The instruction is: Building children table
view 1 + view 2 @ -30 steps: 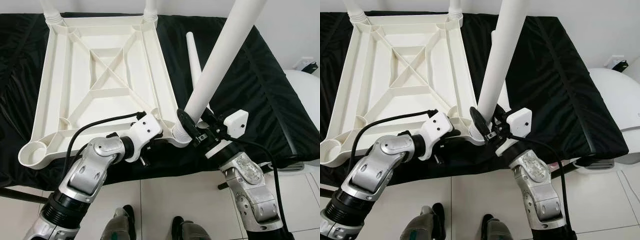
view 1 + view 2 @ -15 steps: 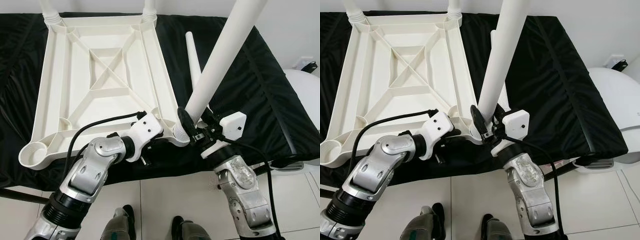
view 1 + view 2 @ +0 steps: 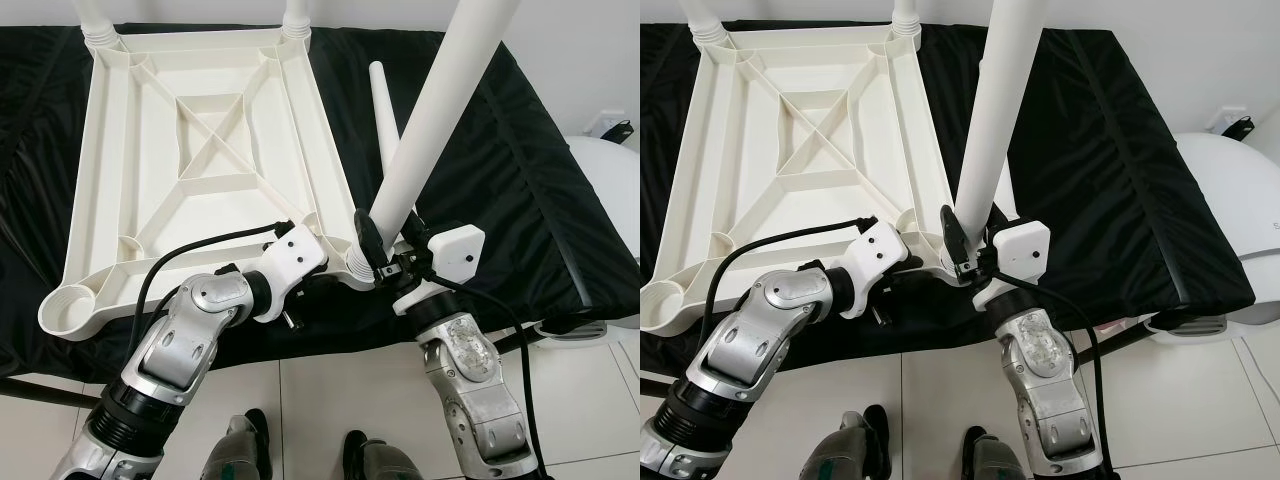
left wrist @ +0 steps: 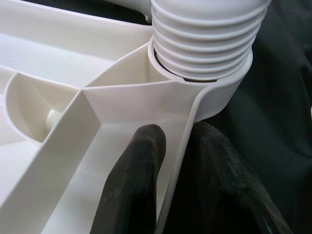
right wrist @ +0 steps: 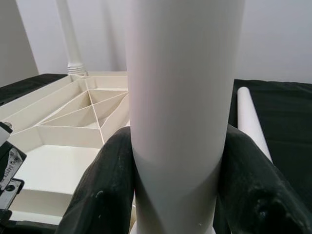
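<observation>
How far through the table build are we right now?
Two far legs stand in the upturned tabletop. In hand: the right gripper is clamped on the third leg seated in the near right socket, while the left gripper pinches the rim. Left: the spare leg on the black cloth and the empty near left socket.

A black cloth (image 3: 520,170) covers the whole surface and hangs over its near edge. Below lies a floor (image 3: 330,400) of pale tiles with thin dark joints. At the right stands a rounded white object (image 3: 1240,210), and a white wall (image 3: 1180,50) runs along the far side.
</observation>
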### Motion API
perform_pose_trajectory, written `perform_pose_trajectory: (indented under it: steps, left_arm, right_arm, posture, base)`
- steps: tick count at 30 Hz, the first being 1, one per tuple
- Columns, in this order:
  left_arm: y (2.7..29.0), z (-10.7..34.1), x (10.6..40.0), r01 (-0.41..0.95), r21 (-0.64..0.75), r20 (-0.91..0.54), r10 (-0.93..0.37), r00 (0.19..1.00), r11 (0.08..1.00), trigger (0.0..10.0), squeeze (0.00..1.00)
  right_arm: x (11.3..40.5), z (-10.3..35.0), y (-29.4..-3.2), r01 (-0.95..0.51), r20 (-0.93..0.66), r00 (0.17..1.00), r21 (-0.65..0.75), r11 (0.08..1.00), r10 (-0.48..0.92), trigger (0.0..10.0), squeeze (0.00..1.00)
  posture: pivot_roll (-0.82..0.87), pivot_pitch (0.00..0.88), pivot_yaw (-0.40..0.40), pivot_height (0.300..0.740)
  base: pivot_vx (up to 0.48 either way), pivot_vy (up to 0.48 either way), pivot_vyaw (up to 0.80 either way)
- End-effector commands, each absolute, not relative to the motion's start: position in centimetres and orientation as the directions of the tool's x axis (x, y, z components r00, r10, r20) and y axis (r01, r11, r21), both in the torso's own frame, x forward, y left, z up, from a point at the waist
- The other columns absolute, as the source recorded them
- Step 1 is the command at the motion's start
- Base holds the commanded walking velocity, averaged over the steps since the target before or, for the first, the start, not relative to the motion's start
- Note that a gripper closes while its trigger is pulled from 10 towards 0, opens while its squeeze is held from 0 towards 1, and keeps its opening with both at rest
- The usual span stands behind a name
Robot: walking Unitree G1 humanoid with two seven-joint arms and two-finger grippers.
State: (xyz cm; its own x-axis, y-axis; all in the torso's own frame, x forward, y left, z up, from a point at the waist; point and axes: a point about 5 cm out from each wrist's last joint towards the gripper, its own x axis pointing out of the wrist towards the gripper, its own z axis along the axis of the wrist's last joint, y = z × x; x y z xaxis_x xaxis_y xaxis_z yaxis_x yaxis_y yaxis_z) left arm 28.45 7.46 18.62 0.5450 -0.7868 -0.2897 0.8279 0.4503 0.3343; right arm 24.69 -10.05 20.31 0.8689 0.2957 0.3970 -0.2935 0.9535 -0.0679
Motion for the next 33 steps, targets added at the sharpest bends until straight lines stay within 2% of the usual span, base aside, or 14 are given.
perform_pose_trajectory:
  steps: [1,12,25,33]
  left_arm:
    - [6.7,19.7,28.2,0.831,0.346,-0.237,-0.817,0.526,0.435,10.0,0.0]
    - [6.7,19.8,28.2,0.835,0.346,-0.236,-0.822,0.519,0.428,10.0,0.0]
    - [6.6,19.7,28.0,0.836,0.344,-0.237,-0.822,0.517,0.427,10.0,0.0]
    - [6.5,19.7,28.0,0.837,0.345,-0.236,-0.824,0.515,0.424,10.0,0.0]
  right_arm:
    - [25.0,17.4,-11.4,-0.195,0.256,0.944,-0.071,0.978,0.207,10.0,0.0]
    - [24.8,16.9,-12.2,-0.075,0.23,0.97,-0.029,0.997,0.08,10.0,0.0]
    - [24.9,16.4,-12.3,-0.04,0.197,0.98,-0.005,0.999,0.04,10.0,0.0]
    - [25.0,17.5,-12.0,-0.062,0.243,0.968,-0.015,0.998,0.064,10.0,0.0]
  posture:
    - [-0.04,0.269,-0.044,0.74]
    - [-0.04,0.27,-0.039,0.74]
    - [-0.04,0.266,-0.04,0.74]
    - [-0.04,0.259,-0.039,0.74]
  base:
    - [0.0,0.0,0.0]
    - [0.0,0.0,0.0]
    - [0.0,0.0,0.0]
    - [0.0,0.0,0.0]
